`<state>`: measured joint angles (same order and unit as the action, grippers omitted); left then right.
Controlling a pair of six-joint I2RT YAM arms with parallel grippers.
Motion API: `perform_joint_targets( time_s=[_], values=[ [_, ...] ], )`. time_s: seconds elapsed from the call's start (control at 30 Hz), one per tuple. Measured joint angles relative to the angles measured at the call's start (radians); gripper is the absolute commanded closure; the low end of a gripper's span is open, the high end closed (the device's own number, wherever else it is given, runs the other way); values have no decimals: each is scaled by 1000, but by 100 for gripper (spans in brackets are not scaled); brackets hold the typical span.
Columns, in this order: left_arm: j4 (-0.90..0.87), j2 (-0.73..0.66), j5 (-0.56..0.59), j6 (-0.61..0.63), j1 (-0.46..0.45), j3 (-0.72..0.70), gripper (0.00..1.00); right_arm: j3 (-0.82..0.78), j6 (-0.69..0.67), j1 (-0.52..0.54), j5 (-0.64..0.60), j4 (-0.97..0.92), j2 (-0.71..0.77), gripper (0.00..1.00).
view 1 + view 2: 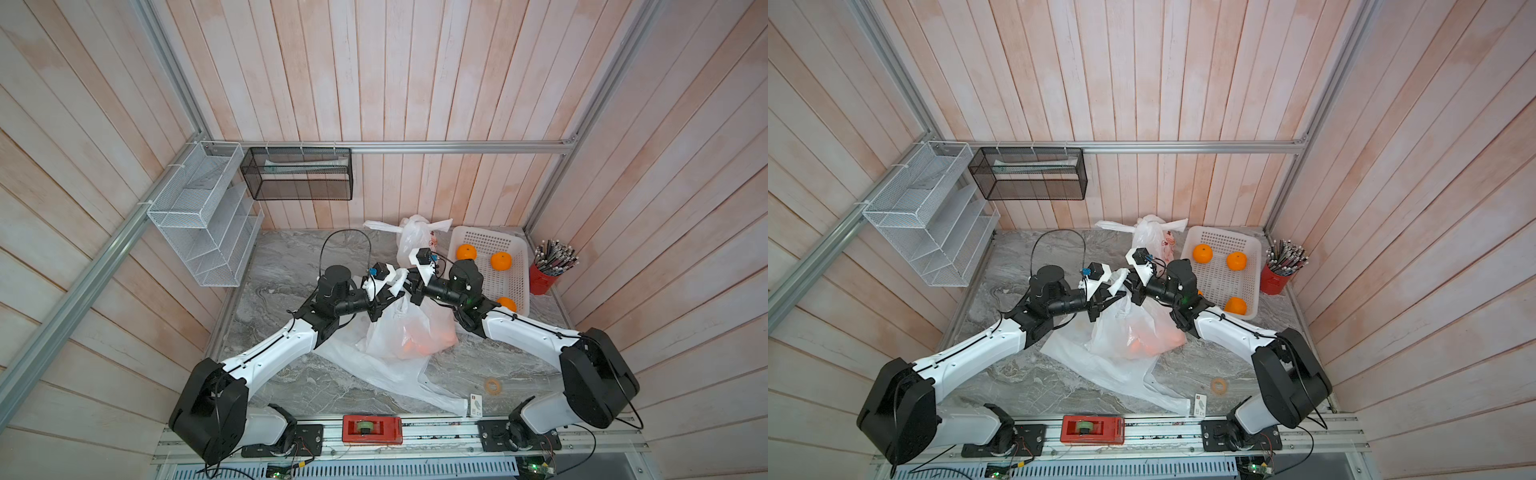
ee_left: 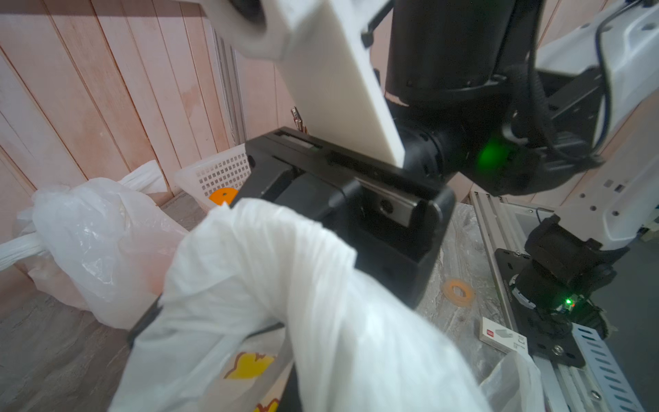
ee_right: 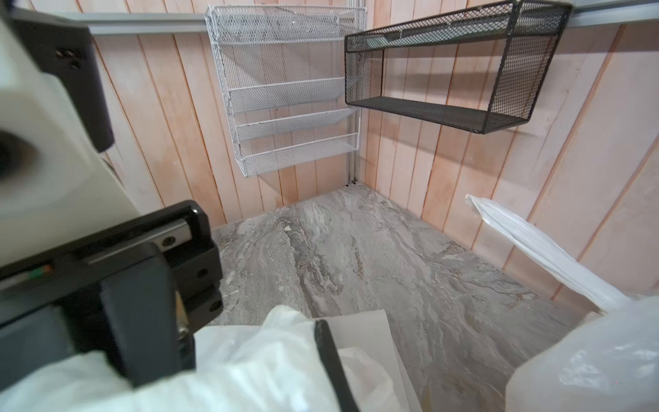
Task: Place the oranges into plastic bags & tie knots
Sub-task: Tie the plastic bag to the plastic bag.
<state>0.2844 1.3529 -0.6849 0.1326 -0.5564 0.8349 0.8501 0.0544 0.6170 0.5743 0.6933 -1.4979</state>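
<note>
Where right end effector (image 1: 414, 294) pinches, crinkled filmy bag (image 1: 397, 332) peaks (oranges (image 1: 428, 347) inside).

Oranges (image 1: 465, 252): bright orange. Basket (image 1: 486, 231): white, grid-perforated. Filled bag (image 1: 395, 328): translucent white, orange showing through, with a yellow print (image 2: 249, 365). Table (image 1: 291, 266): grey marble veining. Walls (image 1: 415, 83): pale pinkish-white planks. Pencil cup (image 1: 542, 283) and tape dispenser (image 1: 372, 429): red. Mesh shelf (image 1: 297, 176) black, mesh rack (image 1: 199, 226) white.
</note>
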Motion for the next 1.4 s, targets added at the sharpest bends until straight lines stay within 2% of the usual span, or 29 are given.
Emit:
perform_joint_targets(
  time_s=[0.2,0.4,0.5,0.63,0.83,0.93,1.03,1.2,1.4],
  values=[
    [79,0,-2,-42,0,-60,78,-107,96,2,45,189,-2,94],
    [124,-25,-17,-59,-1,-142,55,-192,189,9,55,396,-34,95],
    [115,-95,-16,-62,-1,-197,41,-204,209,16,51,450,-48,95],
    [85,-233,-10,-77,-1,-261,29,-204,220,19,40,506,-61,95],
    [3,-452,32,-138,10,-339,25,-204,230,23,26,549,-86,95],
    [-26,-538,73,-230,50,-341,24,-204,229,25,24,560,-89,95],
    [-46,-573,108,-385,103,-319,25,-205,220,29,16,568,-89,95],
    [-55,-505,129,-735,156,-225,27,-214,201,34,-1,572,-89,95],
    [40,-358,87,-1136,159,-212,32,-214,177,48,-15,571,-89,95]
  ],
)
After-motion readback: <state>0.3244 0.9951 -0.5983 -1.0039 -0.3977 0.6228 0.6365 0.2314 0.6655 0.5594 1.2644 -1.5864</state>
